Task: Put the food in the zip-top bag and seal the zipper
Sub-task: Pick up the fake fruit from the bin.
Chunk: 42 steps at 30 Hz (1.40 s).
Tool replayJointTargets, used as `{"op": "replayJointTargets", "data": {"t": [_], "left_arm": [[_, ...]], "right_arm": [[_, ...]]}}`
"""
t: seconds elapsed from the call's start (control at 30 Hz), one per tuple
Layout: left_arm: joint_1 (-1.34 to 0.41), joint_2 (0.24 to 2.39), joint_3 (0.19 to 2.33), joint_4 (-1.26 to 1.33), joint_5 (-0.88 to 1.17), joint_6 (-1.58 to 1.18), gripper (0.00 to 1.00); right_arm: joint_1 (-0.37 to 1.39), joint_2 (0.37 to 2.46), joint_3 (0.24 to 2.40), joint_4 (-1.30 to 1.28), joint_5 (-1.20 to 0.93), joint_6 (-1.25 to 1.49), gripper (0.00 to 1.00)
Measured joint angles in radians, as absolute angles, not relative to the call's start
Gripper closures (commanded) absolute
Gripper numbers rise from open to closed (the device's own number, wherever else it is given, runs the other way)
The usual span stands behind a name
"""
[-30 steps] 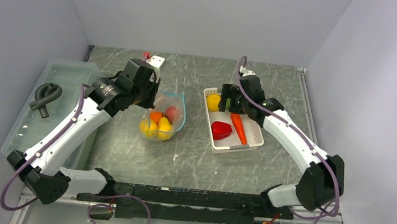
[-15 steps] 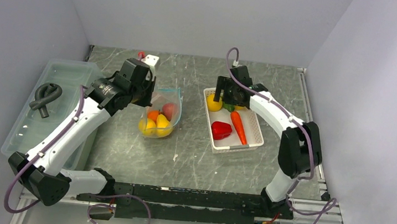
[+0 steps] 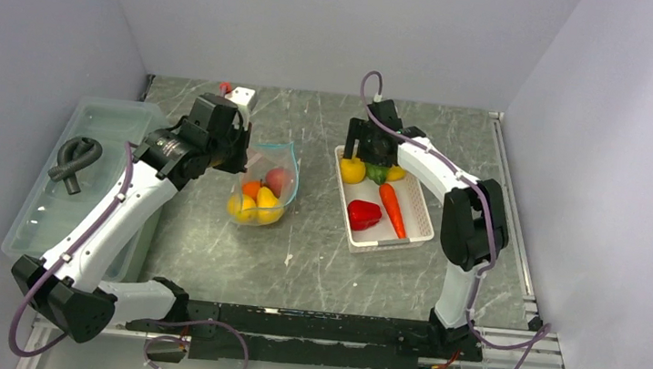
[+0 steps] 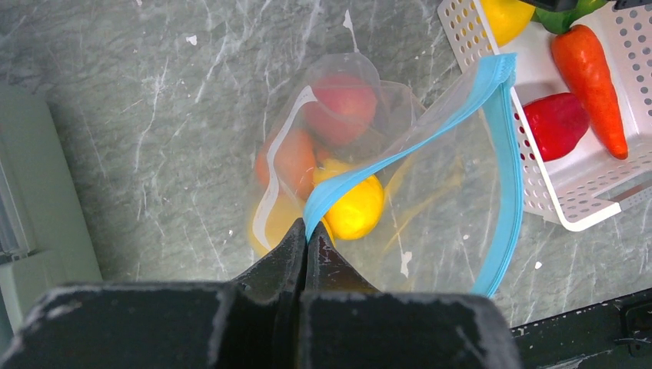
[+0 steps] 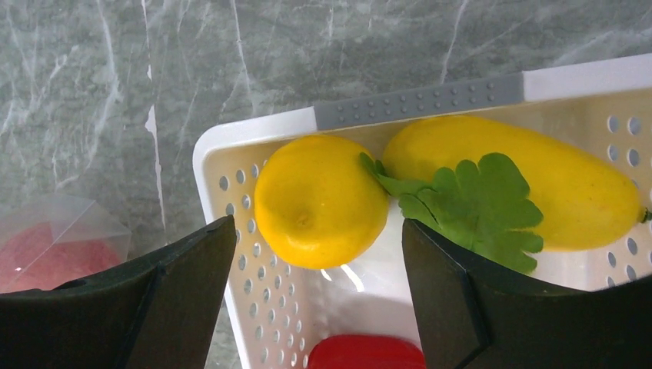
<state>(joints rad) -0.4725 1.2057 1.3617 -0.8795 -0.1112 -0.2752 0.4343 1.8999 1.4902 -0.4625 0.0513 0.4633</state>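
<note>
Near half of basket (image 3: 363, 241), at 3 o'clock of table (image 3: 314, 266) centre: red pepper (image 3: 363, 214) and carrot (image 3: 392, 210) lie loose, not yet bagged. Zip-top bag (image 3: 288, 167) sits at 9 o'clock, slumped, with yellow, orange and red fruits (image 3: 256, 206) inside. Left gripper (image 4: 306, 234) is clamped tight on one lip of the zipper (image 4: 430, 131) at the bag's 10 o'clock edge, likely to keep the mouth gaping toward the basket. At the basket's far end, 12 o'clock, right gripper (image 5: 317, 231) has jaws spread wide, straddling the round yellow fruit (image 5: 319, 200) with no contact visible; probably the next pick. Green leafy piece (image 5: 469, 200) and long yellow fruit (image 5: 553, 188) lie just beside it at 3 o'clock, so there is a crowding risk.
</note>
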Motion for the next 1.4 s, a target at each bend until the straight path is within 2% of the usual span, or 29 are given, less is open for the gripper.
{"op": "replayJointTargets", "data": {"t": [0.63,1.0,1.17,1.4], "left_arm": [[-0.451,1.198,1.350,-0.876,-0.084,-0.276,1.00],[-0.444,1.197,1.350,-0.876,-0.075,-0.278,1.00],[-0.442,1.197,1.350,-0.875,-0.075,-0.278,1.00],[-0.442,1.197,1.346,-0.873,-0.073,-0.278,1.00]], "right_arm": [[0.434,2.028,1.548,-0.463,0.025,0.476,0.23],[0.434,2.033,1.554,-0.462,0.022,0.473,0.69],[0.435,2.006,1.540,-0.466,0.029,0.469,0.78],[0.434,1.889,1.495,-0.470,0.070,0.459,0.80]]}}
